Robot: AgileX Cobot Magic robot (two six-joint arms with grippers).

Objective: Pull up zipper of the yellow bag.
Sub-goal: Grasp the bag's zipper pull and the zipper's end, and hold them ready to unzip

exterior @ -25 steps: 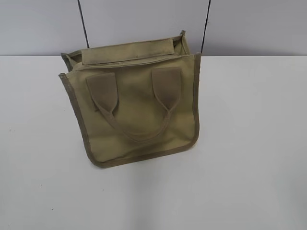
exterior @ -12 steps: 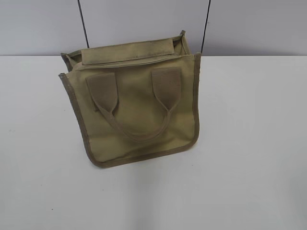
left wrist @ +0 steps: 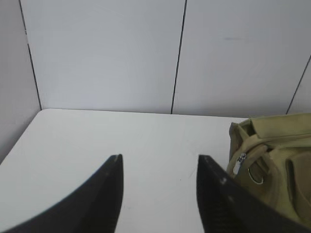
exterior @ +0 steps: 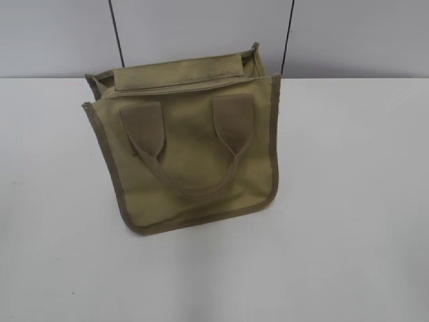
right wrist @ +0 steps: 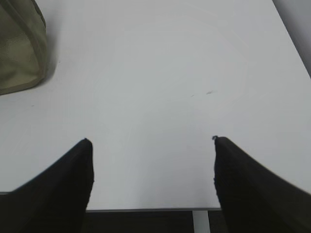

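Note:
The yellow bag [exterior: 194, 147] stands on the white table in the middle of the exterior view, its looped strap handle facing me. No gripper shows in that view. In the left wrist view the bag's end [left wrist: 277, 165] is at the right edge, with the silver zipper pull [left wrist: 238, 163] hanging at its near corner. My left gripper [left wrist: 160, 158] is open and empty, its right finger well short of the zipper pull. In the right wrist view the bag's corner [right wrist: 19, 48] is at the top left. My right gripper [right wrist: 151, 141] is open and empty over bare table.
The white table [exterior: 348, 201] carries the bag. A grey panelled wall [exterior: 201, 27] stands right behind the bag. The table's front edge [right wrist: 146, 209] shows under my right gripper. A side wall [left wrist: 12, 73] meets the table's far left corner.

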